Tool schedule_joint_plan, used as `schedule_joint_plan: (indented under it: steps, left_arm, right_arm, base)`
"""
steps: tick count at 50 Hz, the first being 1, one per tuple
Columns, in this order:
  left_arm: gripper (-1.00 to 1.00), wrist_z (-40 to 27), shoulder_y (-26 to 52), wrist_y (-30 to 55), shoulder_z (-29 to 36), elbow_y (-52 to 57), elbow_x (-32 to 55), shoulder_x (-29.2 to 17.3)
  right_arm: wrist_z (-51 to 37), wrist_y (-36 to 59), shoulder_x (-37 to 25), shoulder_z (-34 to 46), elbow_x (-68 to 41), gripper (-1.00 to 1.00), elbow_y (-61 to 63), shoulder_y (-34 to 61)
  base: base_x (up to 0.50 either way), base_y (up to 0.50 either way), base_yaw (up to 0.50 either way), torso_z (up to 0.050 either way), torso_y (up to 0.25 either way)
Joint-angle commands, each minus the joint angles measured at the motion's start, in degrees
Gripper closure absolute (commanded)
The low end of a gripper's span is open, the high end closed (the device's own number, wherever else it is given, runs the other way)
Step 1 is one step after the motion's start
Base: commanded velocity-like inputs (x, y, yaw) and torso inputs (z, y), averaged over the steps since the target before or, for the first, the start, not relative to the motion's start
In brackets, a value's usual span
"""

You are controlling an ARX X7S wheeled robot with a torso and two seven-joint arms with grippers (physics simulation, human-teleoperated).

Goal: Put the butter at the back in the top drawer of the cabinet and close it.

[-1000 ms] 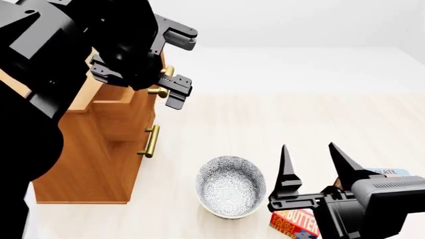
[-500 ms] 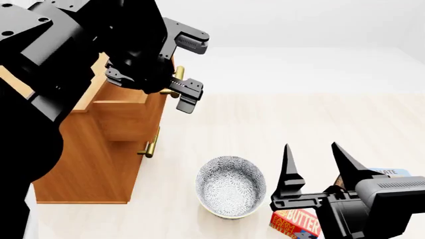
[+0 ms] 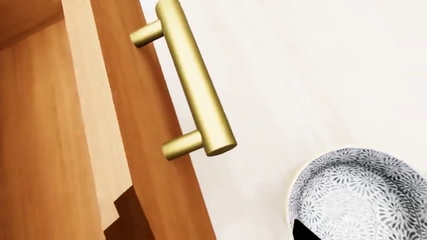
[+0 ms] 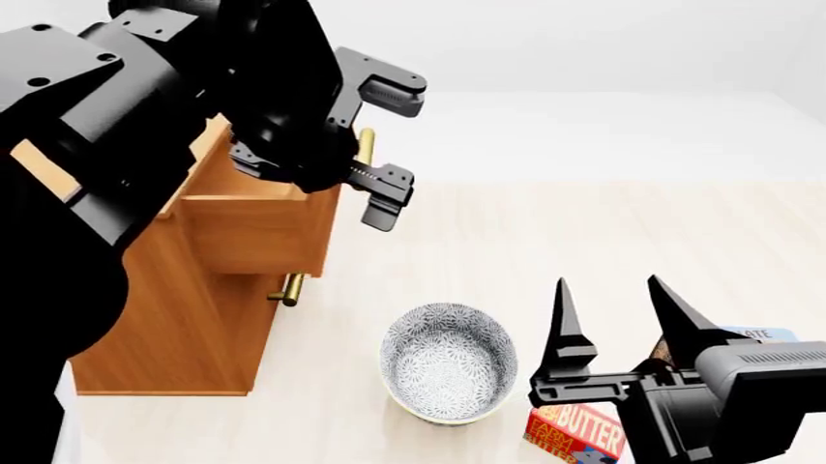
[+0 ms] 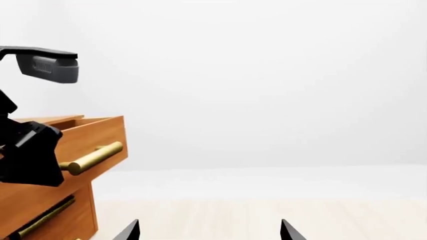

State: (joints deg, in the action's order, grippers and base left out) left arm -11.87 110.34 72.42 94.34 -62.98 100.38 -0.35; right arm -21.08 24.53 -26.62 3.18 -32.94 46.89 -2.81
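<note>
The butter (image 4: pixel 577 432), a red and yellow box, lies on the floor at the bottom right, partly hidden under my right gripper (image 4: pixel 617 314). That gripper is open and empty above it, and its fingertips (image 5: pixel 130 231) show in the right wrist view. The cabinet (image 4: pixel 181 319) stands at the left with the top drawer (image 4: pixel 251 232) pulled partly out. My left gripper (image 4: pixel 387 150) is open, with the drawer's front panel between its fingers and the brass handle beyond them. That handle (image 3: pixel 193 85) fills the left wrist view, where one black fingertip (image 3: pixel 301 233) shows. The drawer (image 5: pixel 100 135) also shows in the right wrist view.
A patterned bowl (image 4: pixel 448 362) stands on the floor between the cabinet and the butter; it also shows in the left wrist view (image 3: pixel 360 195). The chocolate pudding box (image 4: pixel 755 335) lies behind my right gripper. A lower drawer's handle (image 4: pixel 290 288) sticks out below the top drawer.
My left gripper has moved right, away from the cabinet, and the top drawer has slid further out with it. My right gripper has barely moved.
</note>
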Motion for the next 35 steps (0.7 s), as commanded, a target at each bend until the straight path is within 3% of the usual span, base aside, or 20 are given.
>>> schedule_joint_plan:
  steps: [1,35]
  left_arm:
    - [-1.00,1.34,-0.04,-1.35,-2.11,2.66,3.48,0.34]
    - [-1.00,4.86,0.85,-5.15,-2.44,9.52,5.84,0.35]
  right_arm:
    - [0.02,-0.35,-0.18,-0.22,-0.38,-1.00,-0.38,0.05]
    - [0.12,-1.69,-1.03,-2.21,-2.51,-1.00,-1.19,-0.54]
  base:
    - [0.00,0.00,0.00,0.000,0.000]
    - [0.00,0.00,0.00,0.000,0.000]
